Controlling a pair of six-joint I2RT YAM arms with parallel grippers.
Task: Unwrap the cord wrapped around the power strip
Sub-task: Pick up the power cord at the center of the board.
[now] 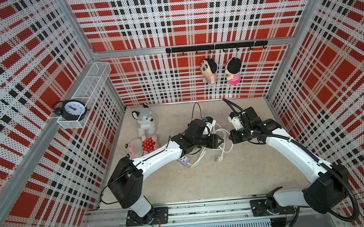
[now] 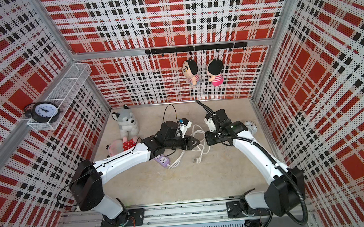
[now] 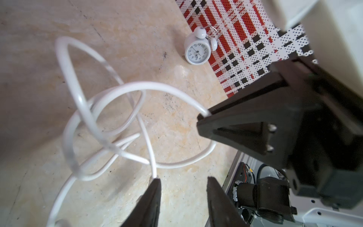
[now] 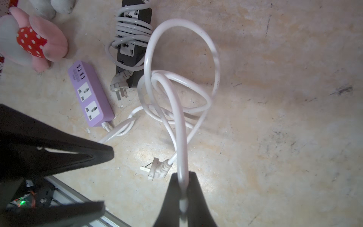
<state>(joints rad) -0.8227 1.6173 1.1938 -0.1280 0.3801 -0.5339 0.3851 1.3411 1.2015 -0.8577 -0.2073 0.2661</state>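
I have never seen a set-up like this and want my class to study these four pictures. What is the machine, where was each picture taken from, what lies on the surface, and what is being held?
The machine is two robot arms, each ending in a two-fingered gripper. Two pictures look down from overhead and are nearly alike. The other two come from a small camera on each arm's wrist.

On the beige surface lies a purple power strip. Its white cord is off the strip, in loose tangled loops. There are also a black power strip with a cord wound round it, plush toys and a white alarm clock.

The right gripper is shut on the white cord and holds a loop up off the surface. The left gripper is open, close by, and holds nothing.
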